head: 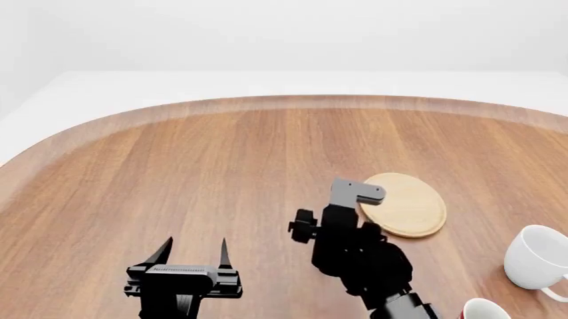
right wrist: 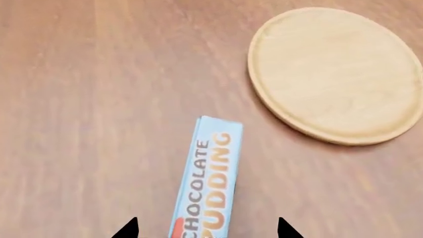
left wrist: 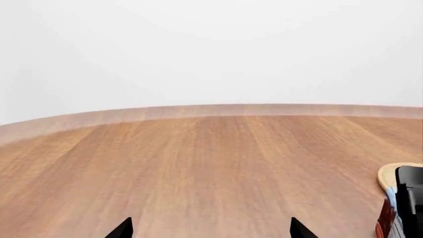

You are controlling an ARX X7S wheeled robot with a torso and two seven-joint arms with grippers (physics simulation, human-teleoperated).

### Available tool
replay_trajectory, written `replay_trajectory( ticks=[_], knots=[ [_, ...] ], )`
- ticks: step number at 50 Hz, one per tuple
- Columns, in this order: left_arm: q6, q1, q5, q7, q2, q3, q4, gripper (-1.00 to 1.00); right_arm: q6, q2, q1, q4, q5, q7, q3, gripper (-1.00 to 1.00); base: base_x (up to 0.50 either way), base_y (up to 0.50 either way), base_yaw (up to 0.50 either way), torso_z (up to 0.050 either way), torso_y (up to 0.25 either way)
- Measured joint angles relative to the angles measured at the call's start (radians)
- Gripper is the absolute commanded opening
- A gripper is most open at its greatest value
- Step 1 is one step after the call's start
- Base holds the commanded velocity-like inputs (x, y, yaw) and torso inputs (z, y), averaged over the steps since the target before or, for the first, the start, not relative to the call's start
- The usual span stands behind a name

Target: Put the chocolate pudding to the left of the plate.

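Chocolate pudding (right wrist: 210,183): pale blue box with orange print, lower centre of the right wrist frame, between the spread tips of the right tool (right wrist: 207,229), which do not touch it; wooden plate (right wrist: 338,72) at upper right, apart from it. Left tool (head: 193,256): lower left of the head frame, jaws wide, holding nothing, above the bare wooden table (head: 177,173). White mug (head: 535,258) and red can (head: 483,310): lower right of the head frame.
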Motion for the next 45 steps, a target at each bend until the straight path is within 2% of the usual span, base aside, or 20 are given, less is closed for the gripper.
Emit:
replay_trajectory(
  ticks=[26, 45],
  knots=[
    [0.009, 0.001, -0.017, -0.003, -0.01, 0.008, 0.001, 1.0, -0.16, -0.004, 0.09, 0.271, 0.217, -0.048, -0.218, 1.0, 0.0, 0.0, 0.0, 0.0, 0.0],
    [0.012, -0.001, -0.025, -0.009, -0.016, 0.017, 0.0, 1.0, -0.28, -0.007, 0.16, 0.423, 0.544, -0.096, -0.547, 1.0, 0.0, 0.0, 0.0, 0.0, 0.0]
  ],
)
